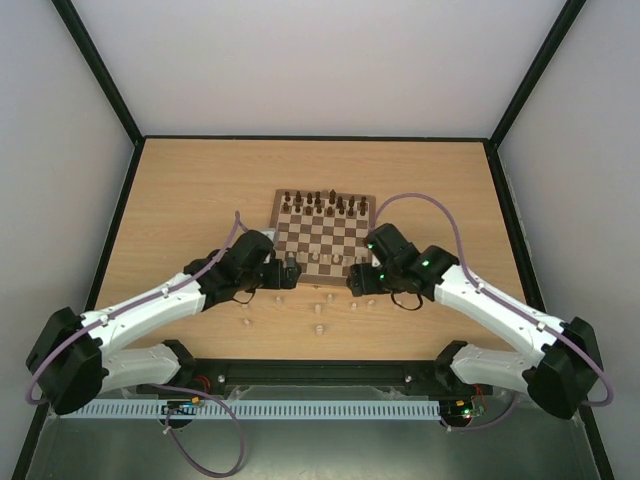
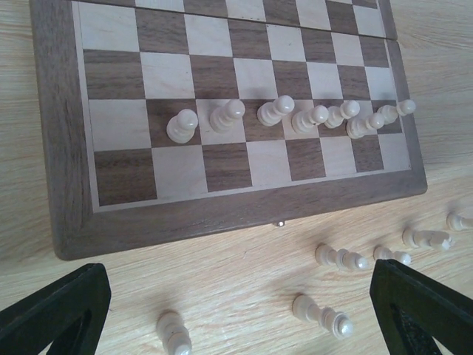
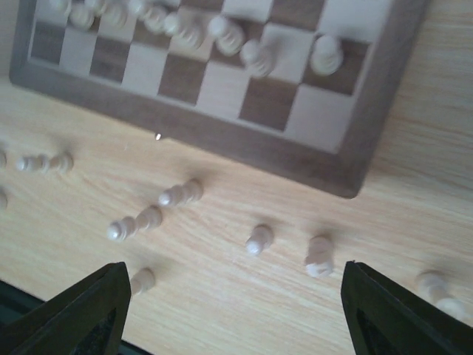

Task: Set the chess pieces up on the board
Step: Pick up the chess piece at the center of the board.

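The board (image 1: 322,238) lies mid-table, with dark pieces along its far edge and a row of pale pawns (image 2: 284,111) on its second-nearest rank. Several pale pieces (image 1: 318,309) stand loose on the table in front of it. My left gripper (image 1: 291,273) hovers at the board's near left corner, open and empty, above a pale piece (image 2: 174,331). My right gripper (image 1: 356,283) hovers at the near right corner, open and empty, above two pale pieces (image 3: 260,239) on the table. The board's near edge shows in both wrist views (image 2: 244,218) (image 3: 222,137).
Dark brown pieces (image 1: 325,204) fill the board's far ranks. The light-wood tabletop (image 1: 190,200) is walled by a black frame. More pale pieces lie right of the left gripper (image 2: 341,258) and left of the right gripper (image 3: 44,163).
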You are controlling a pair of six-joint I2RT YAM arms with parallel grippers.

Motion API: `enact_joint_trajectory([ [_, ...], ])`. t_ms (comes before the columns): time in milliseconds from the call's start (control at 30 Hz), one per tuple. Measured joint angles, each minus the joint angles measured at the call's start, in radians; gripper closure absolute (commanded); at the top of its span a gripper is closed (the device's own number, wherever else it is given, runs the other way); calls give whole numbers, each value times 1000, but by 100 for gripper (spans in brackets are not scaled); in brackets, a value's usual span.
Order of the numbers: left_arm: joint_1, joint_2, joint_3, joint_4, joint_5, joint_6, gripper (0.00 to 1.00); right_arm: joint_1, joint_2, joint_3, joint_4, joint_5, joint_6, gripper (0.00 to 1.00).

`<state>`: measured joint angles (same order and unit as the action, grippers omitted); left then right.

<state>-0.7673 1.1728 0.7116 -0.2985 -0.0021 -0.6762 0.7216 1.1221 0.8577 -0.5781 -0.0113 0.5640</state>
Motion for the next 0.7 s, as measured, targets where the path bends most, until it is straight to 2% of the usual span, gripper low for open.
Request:
enact_joint_trajectory([
  [267, 0, -187, -95, 20, -3, -13, 1, 162, 114, 24, -23, 61, 43, 38],
  [367, 0, -252, -109, 12, -20, -20, 1, 183, 147, 37, -39, 86, 51, 39],
  [533, 0, -230, -100, -19, -23, 5, 1, 190, 147, 75, -67, 146, 84, 30],
  [633, -26, -126, -40, -59, -27, 37, 1, 190, 107, 117, -98, 201, 101, 20],
  [700, -63, -50, 16, -82, -32, 59, 1, 190, 65, 146, -114, 233, 111, 10],
])
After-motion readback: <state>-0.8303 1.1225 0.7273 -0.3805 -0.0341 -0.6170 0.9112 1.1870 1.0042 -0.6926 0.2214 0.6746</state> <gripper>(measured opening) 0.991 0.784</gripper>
